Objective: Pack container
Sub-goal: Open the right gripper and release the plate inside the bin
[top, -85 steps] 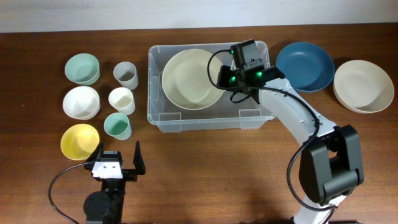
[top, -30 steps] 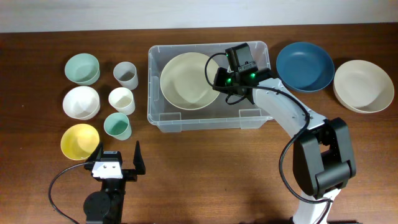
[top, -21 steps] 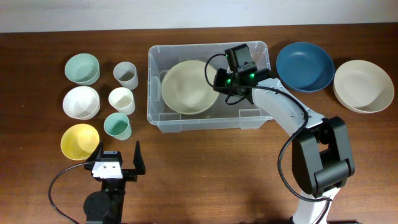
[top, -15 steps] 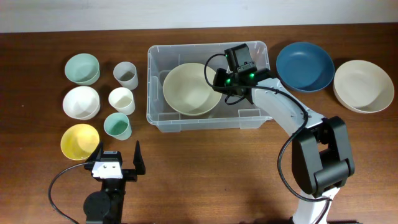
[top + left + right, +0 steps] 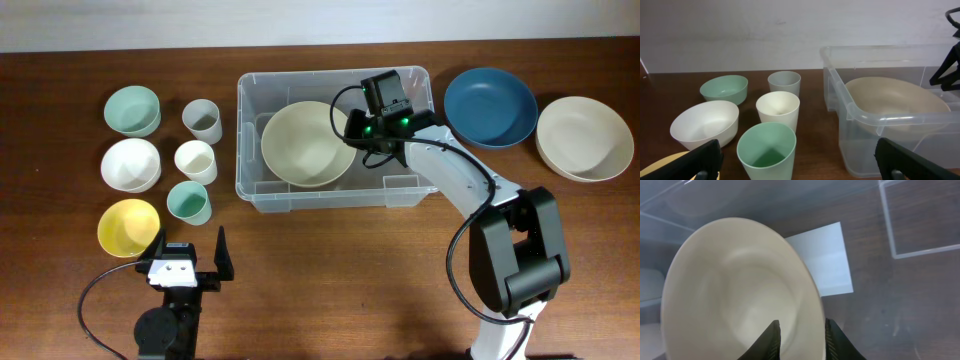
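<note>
container [image 5: 300,197] sits at 12 o'clock on the table [image 5: 330,280], upright, long side running 9 to 3. One cream bowl [image 5: 305,143] lies flat inside, in the 9 o'clock half, mouth up. White label [image 5: 820,262] on the bin floor shows just past the bowl's rim.

right gripper [image 5: 802,340] is down inside the bin at the bowl's 3 o'clock rim. Fingers slightly apart, one inside the rim and one outside, straddling it, not clamped.

left gripper [image 5: 191,252] is parked at 7 o'clock well above the table, fingers wide apart, nothing between them.

Outside the bin at 3 o'clock: blue bowl [image 5: 489,106], then beige bowl [image 5: 585,137]. At 9 o'clock: grey cup [image 5: 202,121], white cup [image 5: 195,161], teal cup [image 5: 188,203]; further out, green bowl [image 5: 132,110], white bowl [image 5: 130,164], yellow bowl [image 5: 128,227].
</note>
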